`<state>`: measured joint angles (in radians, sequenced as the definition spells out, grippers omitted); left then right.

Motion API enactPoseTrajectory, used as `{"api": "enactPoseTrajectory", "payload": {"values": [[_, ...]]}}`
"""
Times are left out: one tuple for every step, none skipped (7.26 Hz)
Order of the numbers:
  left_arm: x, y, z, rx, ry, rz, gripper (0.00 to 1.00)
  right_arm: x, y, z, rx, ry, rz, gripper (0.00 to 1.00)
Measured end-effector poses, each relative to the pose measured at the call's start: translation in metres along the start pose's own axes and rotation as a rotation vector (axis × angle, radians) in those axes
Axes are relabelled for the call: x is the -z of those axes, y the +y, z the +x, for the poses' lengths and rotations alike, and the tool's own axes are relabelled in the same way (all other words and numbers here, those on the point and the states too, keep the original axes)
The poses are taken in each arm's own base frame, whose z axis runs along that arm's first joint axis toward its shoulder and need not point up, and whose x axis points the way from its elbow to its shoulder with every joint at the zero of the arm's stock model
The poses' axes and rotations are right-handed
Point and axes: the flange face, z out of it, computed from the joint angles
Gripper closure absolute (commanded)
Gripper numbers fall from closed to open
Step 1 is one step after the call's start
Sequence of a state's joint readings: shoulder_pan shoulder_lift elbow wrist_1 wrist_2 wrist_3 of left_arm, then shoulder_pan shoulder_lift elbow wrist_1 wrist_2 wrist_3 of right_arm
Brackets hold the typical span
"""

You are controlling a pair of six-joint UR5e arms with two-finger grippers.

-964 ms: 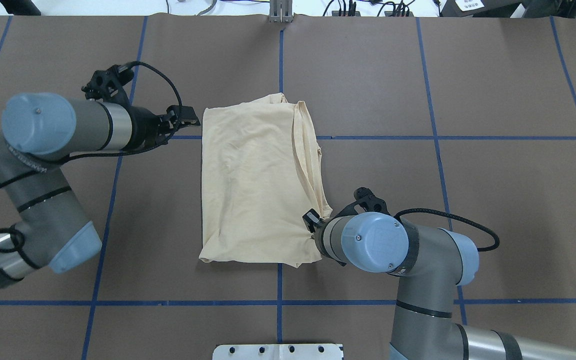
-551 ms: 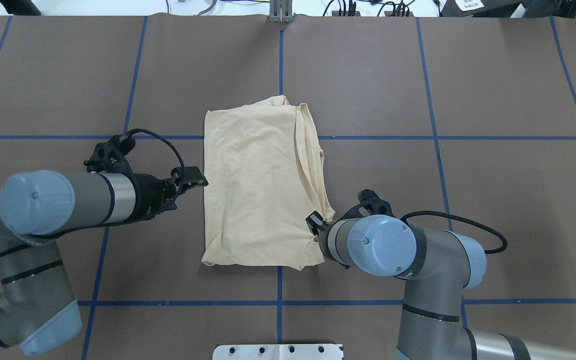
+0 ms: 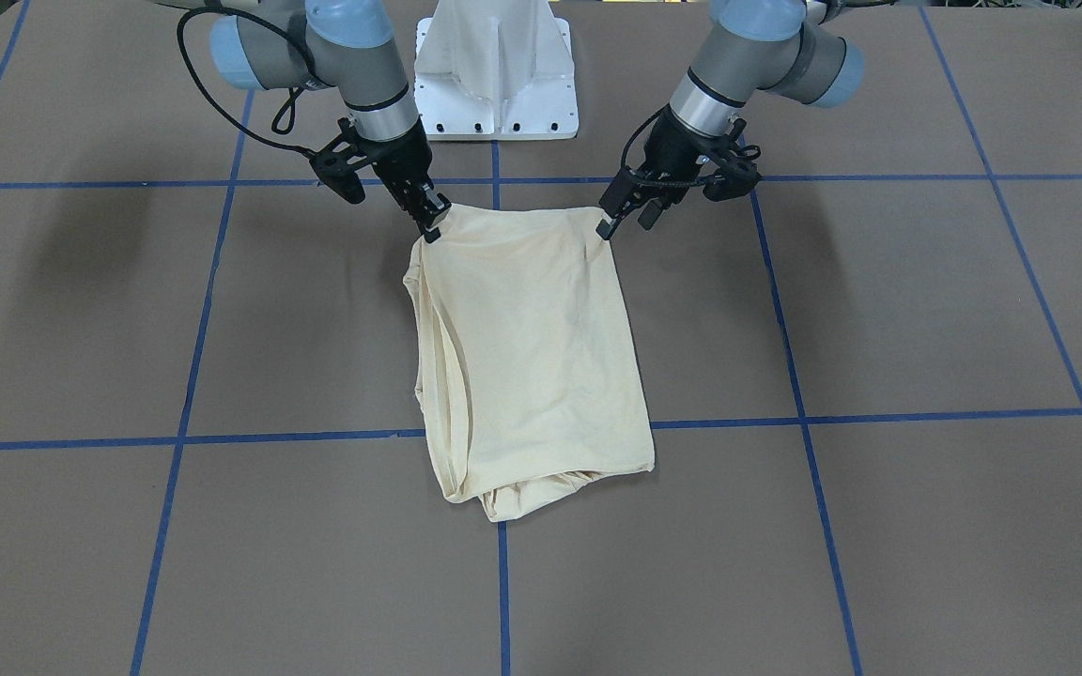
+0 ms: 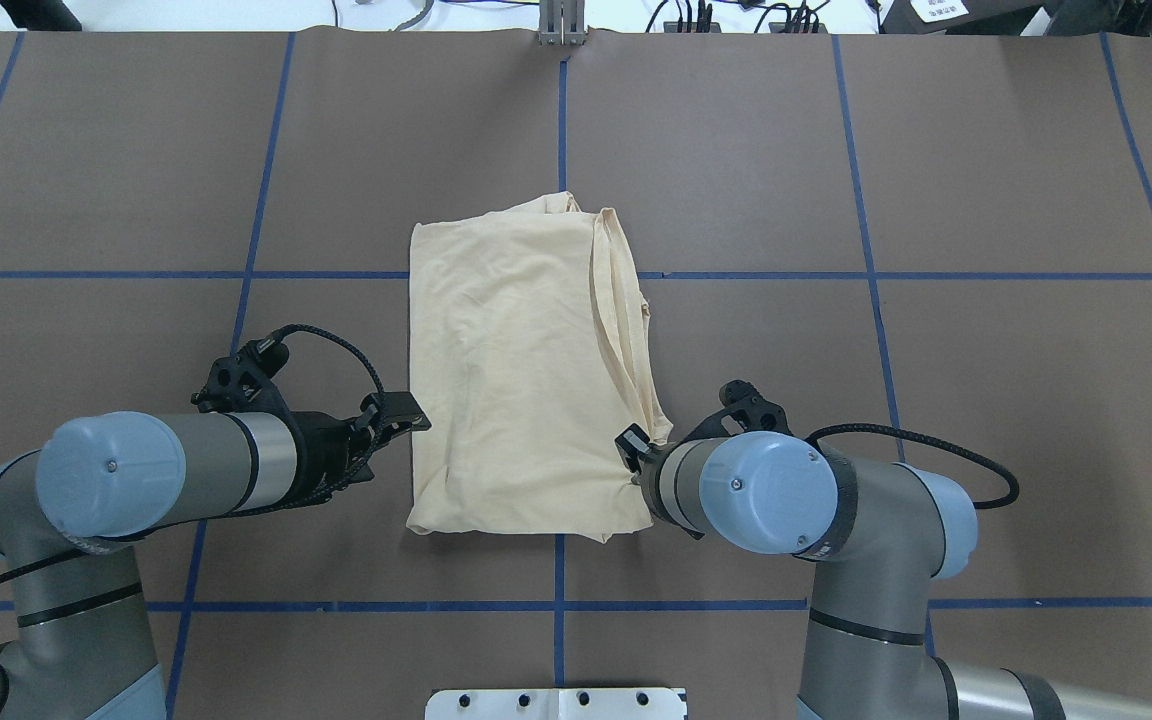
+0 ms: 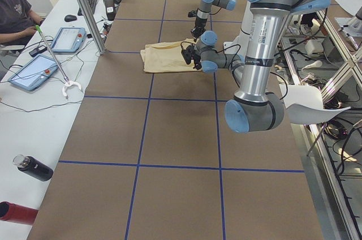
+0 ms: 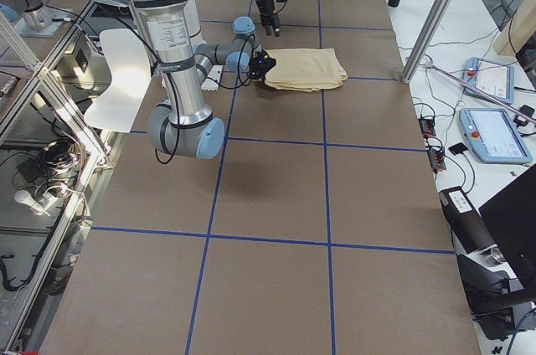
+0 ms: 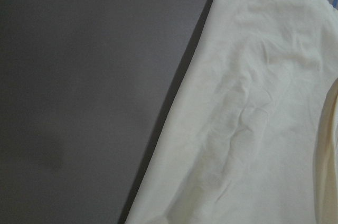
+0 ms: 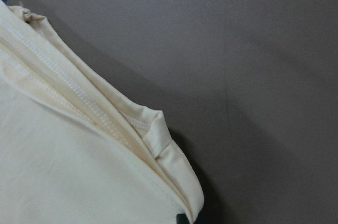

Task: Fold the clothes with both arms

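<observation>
both grippers at the near corners of the folded t-shirt

the t-shirt [image 4: 516, 370] lies folded into a long cream rectangle on the brown table [image 4: 836, 400], stretching straight away from both grippers toward the far side. its near short edge runs between the 2 grippers, 1 at each corner.

the right gripper [image 3: 430, 223] points down at its corner, its jaws drawn narrow and pinched on the cloth there; in the front-facing view the fabric rises in a small peak up to the fingertips. the right wrist view shows stacked, stitched hems running away from this gripper along the shirt's long edge, with a dark fingertip [image 8: 182, 218] at the bottom of the picture.

the left gripper [image 3: 626, 218] sits low at the other near corner with its jaws apart, holding nothing. 1 fingertip is at the shirt's edge; whether it touches cannot be told. ahead of this gripper the left wrist view shows the smooth, lightly creased top layer and its straight side edge.

at the end farthest from both grippers the layers bunch loosely. behind the grippers stands the white pedestal base [image 3: 496, 70], and blue tape lines [image 4: 756, 275] cross the table under the shirt.
</observation>
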<state>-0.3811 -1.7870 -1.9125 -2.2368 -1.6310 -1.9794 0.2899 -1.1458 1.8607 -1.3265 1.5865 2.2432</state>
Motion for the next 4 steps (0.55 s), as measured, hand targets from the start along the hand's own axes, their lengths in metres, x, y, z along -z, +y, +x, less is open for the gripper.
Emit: {"api": "enactPoseTrajectory", "payload": {"values": [[-0.004, 0.005, -0.003, 0.017, -0.008, -0.008, 0.17, 0.000, 0.000, 0.000, 0.000, 0.001, 0.000, 1.00], [-0.012, 0.013, -0.008, 0.035, -0.024, -0.018, 0.17, 0.000, 0.000, 0.000, 0.000, 0.000, -0.001, 1.00], [-0.019, 0.020, -0.014, 0.055, -0.039, -0.026, 0.17, 0.001, 0.000, 0.000, 0.000, -0.001, -0.002, 1.00], [-0.022, 0.026, -0.018, 0.065, -0.049, -0.035, 0.18, 0.001, 0.001, -0.001, 0.000, -0.001, -0.002, 1.00]]}}
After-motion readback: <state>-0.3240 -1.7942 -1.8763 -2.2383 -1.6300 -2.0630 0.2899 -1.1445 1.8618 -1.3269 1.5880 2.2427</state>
